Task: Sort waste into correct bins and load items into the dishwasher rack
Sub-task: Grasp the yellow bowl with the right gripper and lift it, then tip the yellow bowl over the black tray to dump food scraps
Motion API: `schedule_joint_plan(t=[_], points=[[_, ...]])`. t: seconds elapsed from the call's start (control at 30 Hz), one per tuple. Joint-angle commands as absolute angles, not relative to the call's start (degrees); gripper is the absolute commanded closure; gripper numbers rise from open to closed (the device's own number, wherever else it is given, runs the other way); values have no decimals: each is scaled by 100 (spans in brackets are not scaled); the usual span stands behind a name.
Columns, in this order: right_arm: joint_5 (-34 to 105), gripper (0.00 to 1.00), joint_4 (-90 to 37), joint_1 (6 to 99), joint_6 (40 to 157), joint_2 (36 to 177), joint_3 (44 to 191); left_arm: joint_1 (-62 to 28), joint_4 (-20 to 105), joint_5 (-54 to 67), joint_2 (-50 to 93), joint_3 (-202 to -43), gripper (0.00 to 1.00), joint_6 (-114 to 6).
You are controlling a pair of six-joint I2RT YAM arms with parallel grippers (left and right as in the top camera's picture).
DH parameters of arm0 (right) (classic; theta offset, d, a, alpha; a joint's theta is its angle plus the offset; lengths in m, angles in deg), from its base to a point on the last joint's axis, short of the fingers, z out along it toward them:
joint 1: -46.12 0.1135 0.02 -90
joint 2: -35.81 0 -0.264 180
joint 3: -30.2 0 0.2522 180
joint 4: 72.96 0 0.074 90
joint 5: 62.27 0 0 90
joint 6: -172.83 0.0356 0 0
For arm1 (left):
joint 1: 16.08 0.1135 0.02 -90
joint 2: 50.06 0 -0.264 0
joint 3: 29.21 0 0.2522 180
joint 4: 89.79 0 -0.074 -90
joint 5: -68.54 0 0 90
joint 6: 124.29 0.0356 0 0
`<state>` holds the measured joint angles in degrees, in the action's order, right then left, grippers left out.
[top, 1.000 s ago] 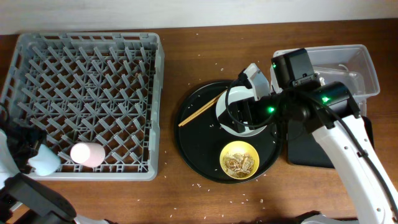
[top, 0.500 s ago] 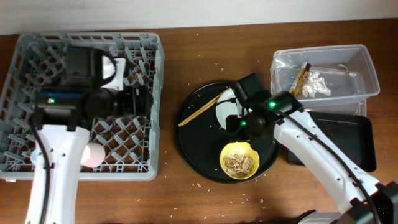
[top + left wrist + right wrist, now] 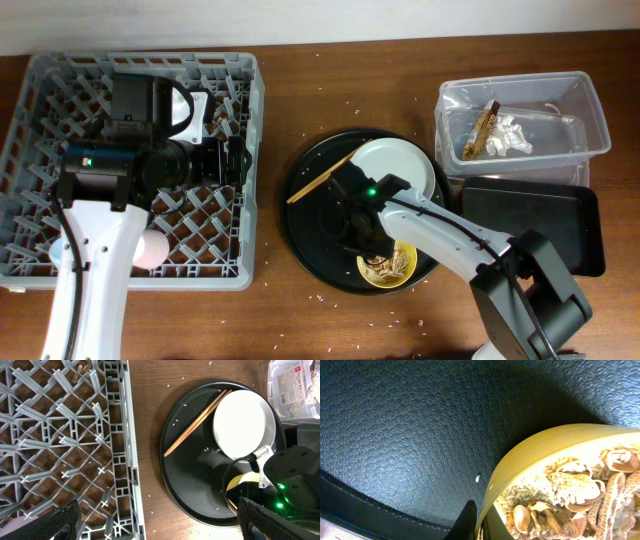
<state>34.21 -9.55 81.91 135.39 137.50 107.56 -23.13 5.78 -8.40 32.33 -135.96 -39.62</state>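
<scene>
The small yellow bowl (image 3: 392,266) sits at the front of the round black tray (image 3: 315,235), with tan food scraps (image 3: 570,495) and rice inside it. My right gripper (image 3: 366,244) (image 3: 481,527) is shut on the bowl's left rim, one finger inside and one outside. The pale grey plate (image 3: 402,168) (image 3: 243,422) and the wooden chopsticks (image 3: 322,180) (image 3: 195,422) lie on the same tray. My left gripper (image 3: 236,160) (image 3: 160,525) hangs open and empty over the right edge of the grey dishwasher rack (image 3: 40,90). A pink cup (image 3: 152,250) lies in the rack, partly behind my left arm.
The clear tub (image 3: 592,110) at the back right holds the brown-gold wrapper (image 3: 480,128) and white tissue (image 3: 518,135). The shallow black tray (image 3: 530,215) lies in front of it. Rice grains are scattered over the wooden table.
My right gripper came down to the bowl and shut on its rim. My left arm swung in over the rack and its jaws opened wider.
</scene>
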Motion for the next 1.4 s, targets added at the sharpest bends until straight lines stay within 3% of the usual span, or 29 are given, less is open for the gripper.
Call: schedule_joint_plan(t=[0.0, 0.13, 0.2, 0.33, 0.4, 0.5, 0.67, 0.93, 0.97, 1.03, 1.2, 1.23, 1.27, 1.3, 1.33, 1.37], points=[[3198, 96, -620, 8167, 13073, 13559, 11053, -2317, 573, -880, 3220, -13644, 1, -3852], [3567, 96, 180, 7470, 11714, 12093, 11383, -2317, 571, -880, 3220, -13644, 1, -3852], [4256, 96, 490, 6185, 10352, 11599, 11379, -2317, 571, -880, 3220, -13644, 1, -3852], [6500, 96, 446, 3719, 7838, 11920, 11278, -2317, 569, -880, 3220, -13644, 1, -3852], [7346, 96, 341, 2532, 7172, 12351, 11125, -2317, 571, -882, 3220, -13644, 1, -3852], [8767, 96, 278, 1521, 6245, 12838, 11125, -2317, 571, -880, 3220, -13644, 1, -3852], [10107, 96, 99, 65, 5882, 12996, 11121, -2317, 569, -880, 3220, -13644, 1, -3852], [10907, 96, -653, -197, 5871, 13079, 9945, -2317, 569, -880, 3220, -13644, 1, -3852], [10740, 96, -885, -206, 6317, 13127, 9917, -2317, 569, -880, 3220, -13644, 1, -3852], [10948, 96, -843, -228, 6016, 13135, 9910, -2317, 569, -880, 3220, -13644, 1, -3852], [10985, 96, -483, -182, 6590, 13070, 9919, -2317, 569, -882, 3220, -13644, 1, -3852], [11057, 96, -225, -110, 5769, 12950, 9925, -2317, 569, -882, 3220, -13646, 1, -3852], [10522, 96, -574, -103, 6791, 12950, 9925, -2317, 569, -880, 3220, -13644, 1, -3852], [10948, 96, -4, -71, 6105, 12849, 9927, -2317, 569, -880, 3220, -13644, 1, -3852], [10572, 96, -371, -20, 6024, 12751, 9932, -2317, 569, -880, 3220, -13644, 1, -3852], [11064, 96, -205, 19, 6789, 12729, 9936, -2317, 569, -882, 3220, -13644, 1, -3852]])
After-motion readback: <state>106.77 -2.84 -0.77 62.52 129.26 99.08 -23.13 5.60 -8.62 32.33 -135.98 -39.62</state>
